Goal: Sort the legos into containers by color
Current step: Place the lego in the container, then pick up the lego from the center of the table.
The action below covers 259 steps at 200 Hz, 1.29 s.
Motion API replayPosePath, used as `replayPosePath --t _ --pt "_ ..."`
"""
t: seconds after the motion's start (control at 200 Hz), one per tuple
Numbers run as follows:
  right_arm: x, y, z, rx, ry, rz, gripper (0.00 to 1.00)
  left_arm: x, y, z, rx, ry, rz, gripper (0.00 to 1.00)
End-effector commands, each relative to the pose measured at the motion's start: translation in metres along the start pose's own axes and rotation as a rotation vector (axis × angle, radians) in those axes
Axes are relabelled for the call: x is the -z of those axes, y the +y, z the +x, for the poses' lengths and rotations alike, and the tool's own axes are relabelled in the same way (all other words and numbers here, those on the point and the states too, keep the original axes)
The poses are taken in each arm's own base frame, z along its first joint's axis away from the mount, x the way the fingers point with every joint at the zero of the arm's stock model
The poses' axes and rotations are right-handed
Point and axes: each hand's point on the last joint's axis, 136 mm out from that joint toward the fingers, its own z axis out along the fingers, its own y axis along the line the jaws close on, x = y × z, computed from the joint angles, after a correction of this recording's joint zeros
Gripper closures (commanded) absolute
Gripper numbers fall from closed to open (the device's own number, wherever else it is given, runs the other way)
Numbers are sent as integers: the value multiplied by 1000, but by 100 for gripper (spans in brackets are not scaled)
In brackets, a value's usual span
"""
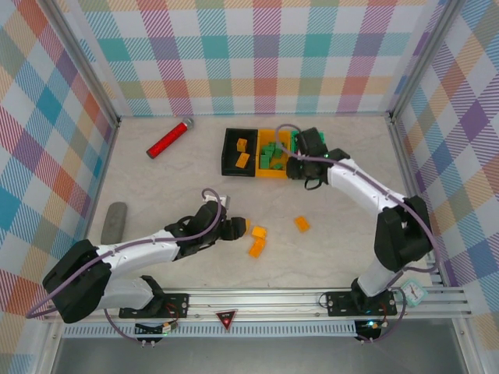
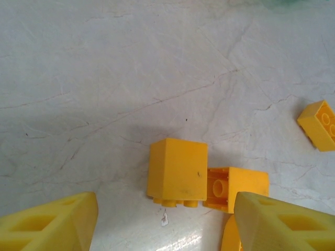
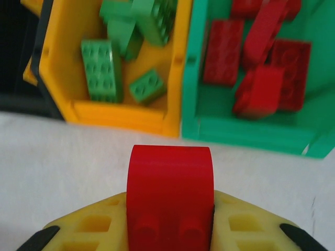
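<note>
My right gripper [image 3: 170,209] is shut on a red lego [image 3: 170,183], held just in front of the containers. The orange-yellow bin [image 3: 120,112] holds green legos [image 3: 102,70], and the green bin [image 3: 246,133] beside it holds red legos [image 3: 261,52]. In the top view the black bin [image 1: 231,164] holds yellow-orange legos, and the right gripper [image 1: 302,165] covers the green bin. My left gripper [image 2: 166,219] stands open low over the table, with a yellow-orange lego [image 2: 178,170] lying just ahead of its fingers. A second one [image 2: 238,188] touches it, near the right fingertip [image 2: 282,222]. A third [image 2: 319,124] lies apart.
A long red cylinder with a silver end [image 1: 170,139] lies at the back left. A grey oblong object [image 1: 114,222] rests near the left wall. Checked walls enclose the table on three sides.
</note>
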Motion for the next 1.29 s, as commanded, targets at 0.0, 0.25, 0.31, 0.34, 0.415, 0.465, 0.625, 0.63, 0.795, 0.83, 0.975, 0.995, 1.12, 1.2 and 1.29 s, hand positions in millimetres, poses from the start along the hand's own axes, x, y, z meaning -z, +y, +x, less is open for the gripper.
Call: replayPosePath --t 0.0,0.25,0.31,0.34,0.415,0.465,0.625,0.63,0.795,0.83,0.975,0.995,1.12,1.2,1.29 --pt "-15 -10 -26 0 0 -25 70 9 -12 -3 -38 5 24 30" --pt "-52 -38 -71 -54 20 1 67 20 -11 0 -47 -2 15 28" --pt "-58 -41 -77 -51 23 7 63 22 -9 2 -49 4 9 28" --pt "-60 -44 -78 -50 30 17 57 23 -9 2 -50 7 5 28" --pt "-57 -44 -81 -47 21 22 46 25 -7 3 -51 8 -1 27" --pt "-54 -41 -80 -52 3 1 43 26 -6 4 -51 10 -4 27" --pt "-37 -32 -63 -51 2 -64 42 22 -4 5 -52 15 -14 26" --pt "-37 -32 -61 -54 4 -66 42 22 -4 5 -53 16 -13 26" --pt "-18 -18 -24 -39 13 -127 41 10 -12 5 -71 47 -7 26" --pt "-14 -15 -17 -34 7 -139 41 7 -15 4 -77 54 -3 26" --pt "-4 0 19 11 16 -170 40 -6 -25 3 -95 93 1 27" --pt "-2 1 23 21 14 -167 40 -8 -26 2 -96 96 -1 27" --pt "5 1 46 44 -6 -158 40 -15 -23 2 -100 113 -39 28" --pt "6 -1 60 45 -23 -169 40 -20 -19 2 -99 115 -66 28" --pt "3 -5 75 46 -40 -170 40 -23 -18 2 -103 134 -86 29"
